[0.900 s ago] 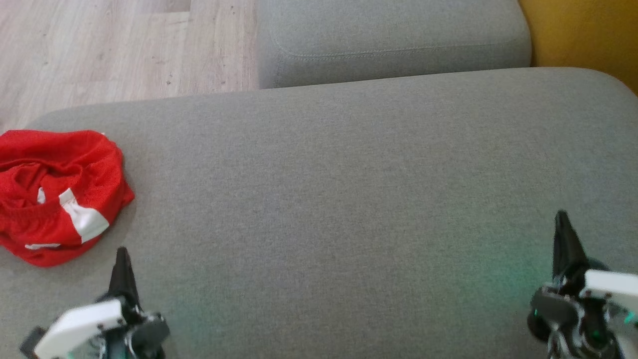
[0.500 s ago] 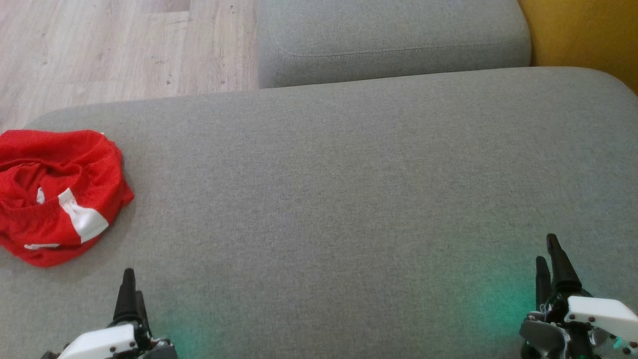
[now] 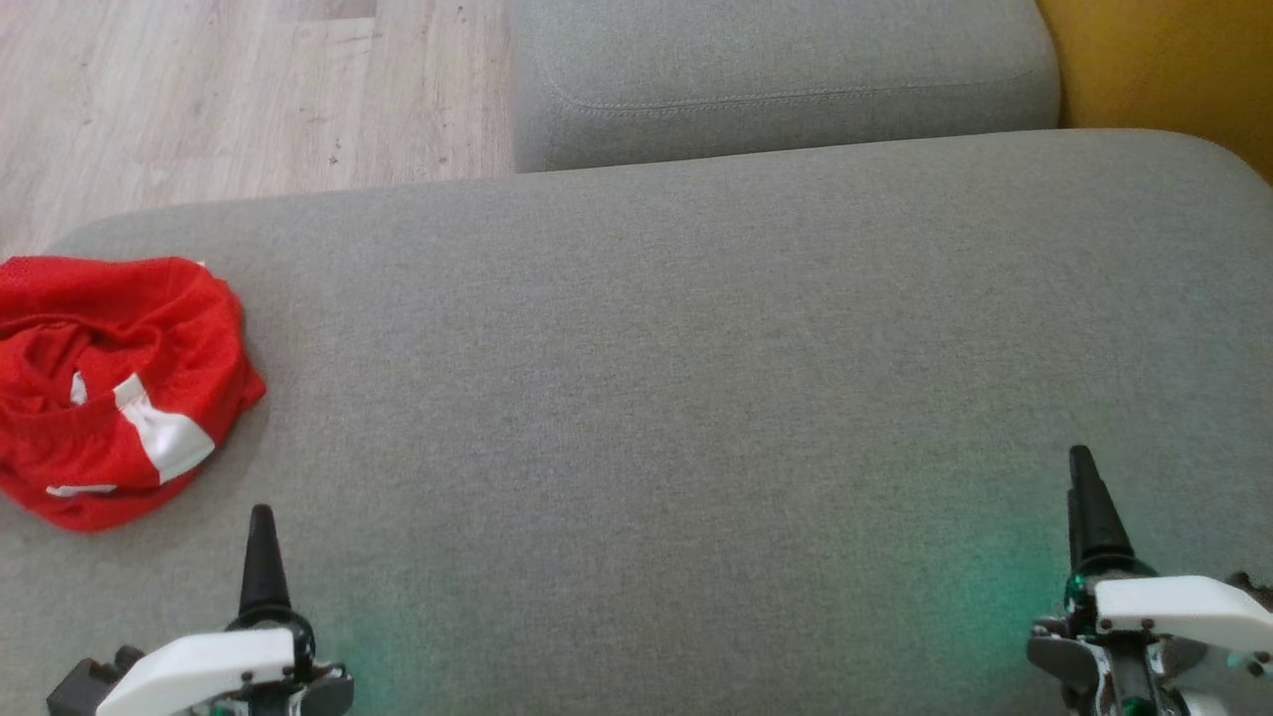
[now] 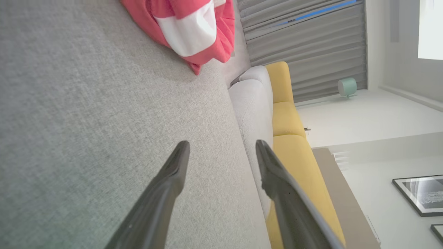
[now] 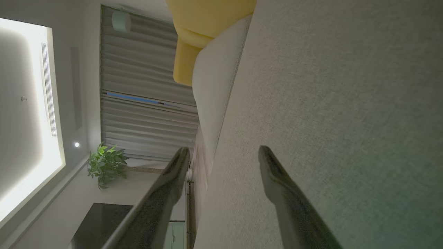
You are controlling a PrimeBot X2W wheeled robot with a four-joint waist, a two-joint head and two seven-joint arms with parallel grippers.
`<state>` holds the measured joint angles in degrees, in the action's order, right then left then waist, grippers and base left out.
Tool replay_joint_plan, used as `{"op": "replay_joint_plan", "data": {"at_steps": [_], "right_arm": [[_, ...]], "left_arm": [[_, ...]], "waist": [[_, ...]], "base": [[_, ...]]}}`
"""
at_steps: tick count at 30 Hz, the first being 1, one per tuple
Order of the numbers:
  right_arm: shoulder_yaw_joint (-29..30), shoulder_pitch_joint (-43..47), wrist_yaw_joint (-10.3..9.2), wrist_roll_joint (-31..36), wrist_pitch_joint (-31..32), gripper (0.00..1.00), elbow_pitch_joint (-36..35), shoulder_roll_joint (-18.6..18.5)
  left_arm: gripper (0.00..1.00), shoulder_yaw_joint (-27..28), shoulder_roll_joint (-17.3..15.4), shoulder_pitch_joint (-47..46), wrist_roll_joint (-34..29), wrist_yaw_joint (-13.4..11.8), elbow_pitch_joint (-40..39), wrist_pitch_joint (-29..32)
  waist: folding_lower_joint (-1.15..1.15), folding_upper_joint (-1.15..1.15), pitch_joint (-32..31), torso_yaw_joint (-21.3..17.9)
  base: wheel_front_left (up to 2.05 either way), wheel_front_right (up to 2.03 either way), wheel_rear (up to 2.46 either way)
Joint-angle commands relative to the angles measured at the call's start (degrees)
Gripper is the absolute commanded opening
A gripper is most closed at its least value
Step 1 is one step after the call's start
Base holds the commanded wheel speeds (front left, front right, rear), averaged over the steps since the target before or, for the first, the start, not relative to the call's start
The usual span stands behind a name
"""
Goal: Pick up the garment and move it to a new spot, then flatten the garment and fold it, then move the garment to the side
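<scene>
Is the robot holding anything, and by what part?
Nothing. The left fingers and right fingers stand apart, empty; the bunched red cloth lies untouched on the grey cushion.

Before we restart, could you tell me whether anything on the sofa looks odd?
Only the red piece with white trim lies bunched up near the left edge of the grey cushion, not flat. Nothing looks spilled or damaged.
</scene>
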<state>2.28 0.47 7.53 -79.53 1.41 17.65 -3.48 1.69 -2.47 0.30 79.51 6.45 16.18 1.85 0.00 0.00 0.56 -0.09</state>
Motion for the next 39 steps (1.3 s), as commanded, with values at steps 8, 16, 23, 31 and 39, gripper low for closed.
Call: {"op": "replay_joint_plan", "data": {"at_steps": [8, 16, 23, 31, 39], "right_arm": [[-2.70, -2.99, -0.01, 9.43, -2.08, 1.00, -3.66, -0.16], [-4.07, -3.12, -0.01, 15.04, -3.16, 1.00, -4.00, -0.10], [-5.17, -3.14, -0.02, 20.31, -4.24, 1.00, -4.70, -0.04], [-6.53, -3.23, -0.02, 25.84, -5.47, 1.00, -5.33, 0.02], [-7.67, -3.30, -0.02, 31.36, -6.71, 1.00, -6.07, 0.09]], "left_arm": [[1.00, -1.18, -0.30, -2.32, -8.64, -1.53, -4.45, -2.02], [1.00, -1.82, -0.33, -1.92, -14.73, -2.34, -5.73, -3.14], [1.00, -2.67, -0.65, -1.56, -20.39, -3.10, -6.91, -4.26], [1.00, -3.27, -0.73, -1.32, -26.11, -3.84, -8.07, -5.53], [1.00, -4.09, -0.97, -1.15, -32.30, -4.57, -9.28, -6.81]], "waist": [[0.00, 0.00, -0.03, 0.16], [0.00, 0.00, -0.17, 0.05], [0.00, 0.00, -0.31, -0.15], [0.00, 0.00, -0.48, -0.31], [0.00, 0.00, -0.67, -0.44]], "base": [[0.00, 0.00, 0.00], [0.00, 0.00, 0.00], [0.00, 0.00, 0.00], [0.00, 0.00, 0.00], [0.00, 0.00, 0.00]]}}
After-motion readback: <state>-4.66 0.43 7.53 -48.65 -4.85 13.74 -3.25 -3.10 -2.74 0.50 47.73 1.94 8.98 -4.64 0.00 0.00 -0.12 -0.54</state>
